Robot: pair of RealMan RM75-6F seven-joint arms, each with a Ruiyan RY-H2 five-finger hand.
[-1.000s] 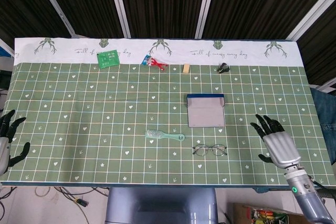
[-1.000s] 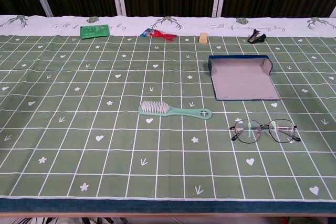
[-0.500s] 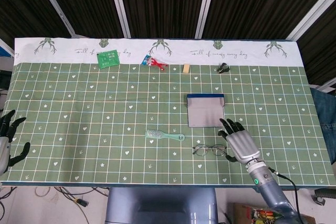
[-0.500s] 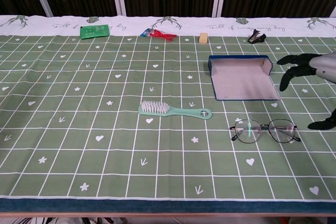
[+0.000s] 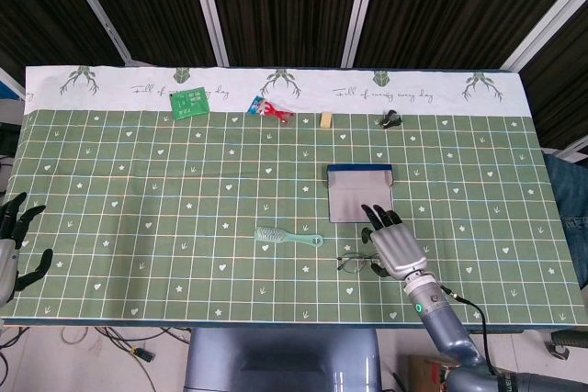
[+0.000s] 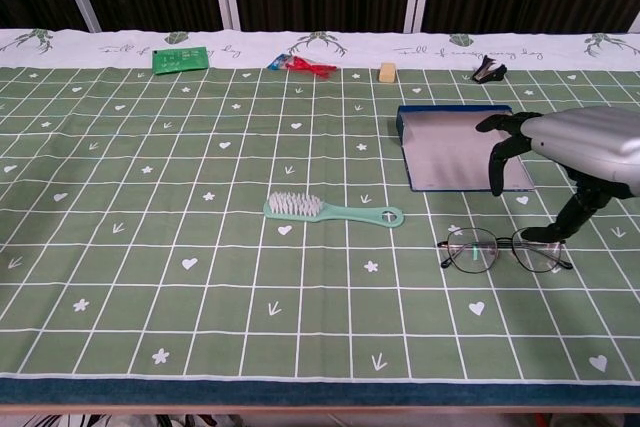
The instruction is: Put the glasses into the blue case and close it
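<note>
Right hand [image 6: 585, 147] over the glasses [image 6: 505, 248], fingers [image 6: 500, 155] spread and empty, thumb at the frame; blue case [image 6: 455, 147] open beneath the fingertips.

Table under a green grid-patterned cloth [image 6: 150, 277] with white printed far border, carrying: open blue glasses case [image 6: 455, 150], thin wire-framed glasses [image 6: 505, 249], mint-green plastic brush [image 6: 331, 210], green card [image 6: 180, 58], red-and-blue wrapper [image 6: 298, 64], tan block [image 6: 388, 71], small black clip [image 6: 488, 71] (last four along the far edge).
</note>
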